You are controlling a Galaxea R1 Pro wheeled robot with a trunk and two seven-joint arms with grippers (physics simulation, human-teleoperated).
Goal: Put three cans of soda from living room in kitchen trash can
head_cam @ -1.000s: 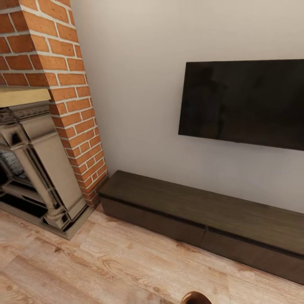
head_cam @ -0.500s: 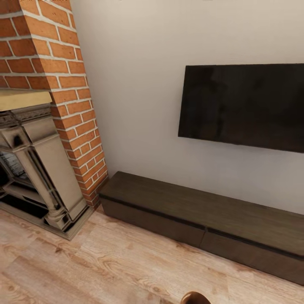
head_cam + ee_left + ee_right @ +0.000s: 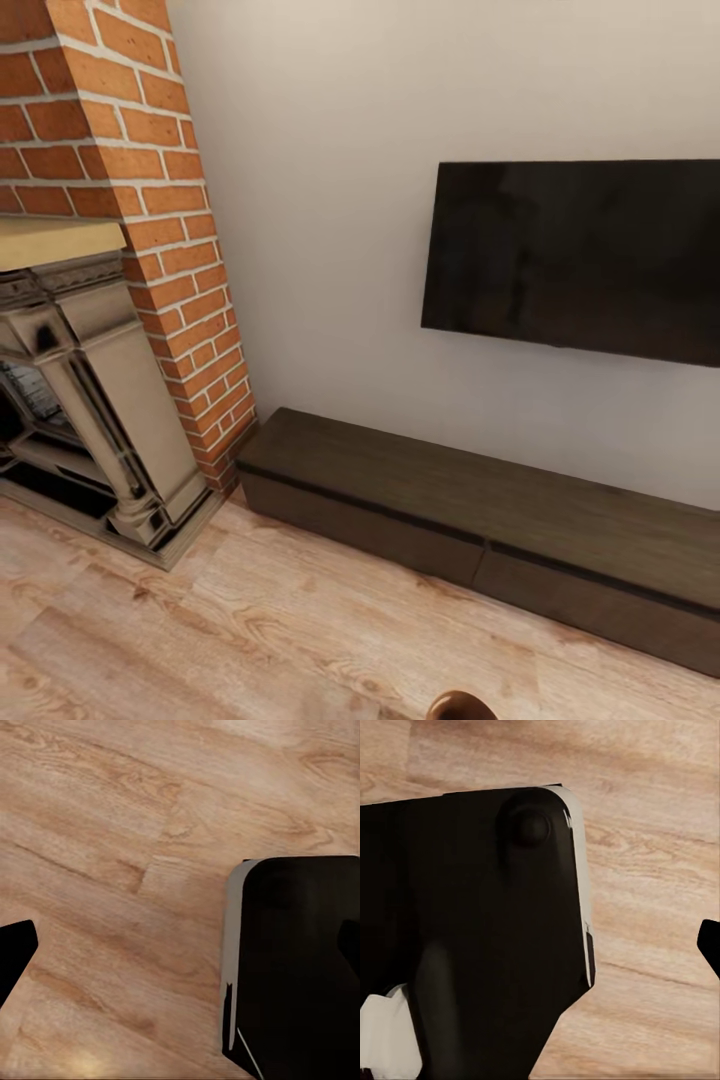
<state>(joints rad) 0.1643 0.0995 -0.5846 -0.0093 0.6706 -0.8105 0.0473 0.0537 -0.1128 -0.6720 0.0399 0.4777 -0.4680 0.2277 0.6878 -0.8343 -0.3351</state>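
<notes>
Cans were nowhere in sight: both hands hung spread and empty over wood floor (image 3: 112, 870), cabinet (image 3: 480, 500) top ahead bare, so search risked stalling at fireplace (image 3: 90, 380).

The head camera looks forward and down from standing height into a living-room corner, taking in the red brick fireplace (image 3: 150, 200), the black wall-mounted TV (image 3: 580, 260), the long low dark cabinet (image 3: 480, 510) and a strip of light wood floor (image 3: 200, 640) in the foreground. Both wrist cameras point steeply down and sit much closer to the boards, the left one over pale planks (image 3: 112, 870) beside the robot's black base (image 3: 300, 967), the right one over the same base (image 3: 472, 915) from its other side. The wood floor is the part shared by all three views, and the base by the two wrist views.
</notes>
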